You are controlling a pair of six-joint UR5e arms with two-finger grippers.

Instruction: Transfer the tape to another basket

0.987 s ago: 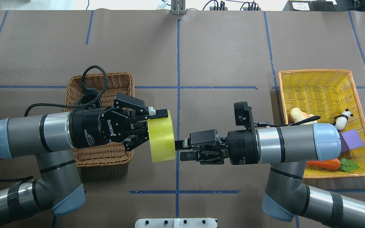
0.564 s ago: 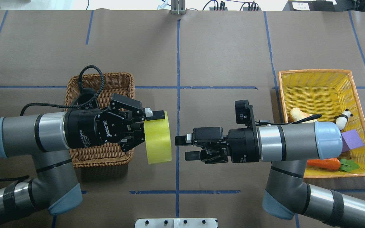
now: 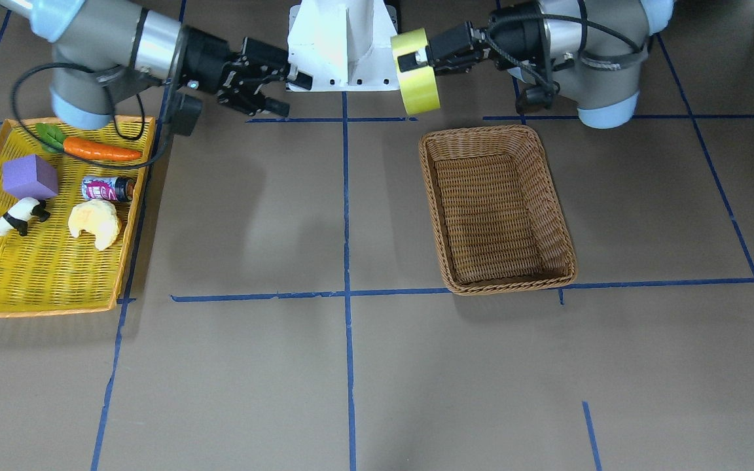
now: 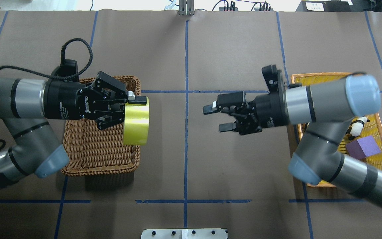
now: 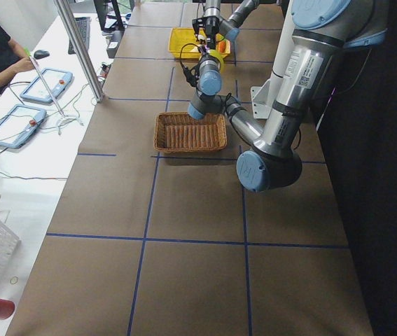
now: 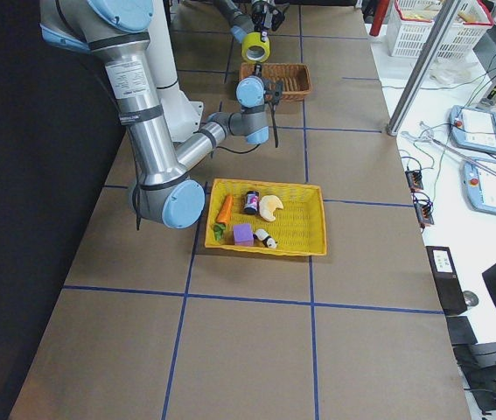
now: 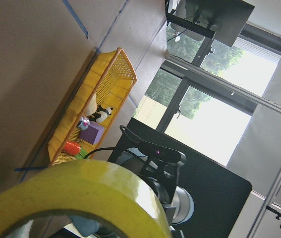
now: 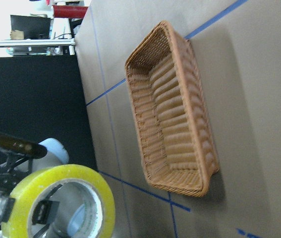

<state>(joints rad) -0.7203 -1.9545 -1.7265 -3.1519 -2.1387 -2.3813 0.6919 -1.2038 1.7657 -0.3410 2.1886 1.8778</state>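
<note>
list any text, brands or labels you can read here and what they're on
"ROBOTIQ": on the body of the left gripper that holds the tape.
Small print beside it: too blurred to read.
Small print on the right gripper: too small to read.
Pink label on the bottle in the yellow tray: blurred, unreadable.

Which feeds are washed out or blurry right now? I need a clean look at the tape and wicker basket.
Left wrist view: windows blown out, tape close to the lens and soft. Right wrist view: basket sharp and evenly lit. Overhead view: even light, no glare, both crisp.
</note>
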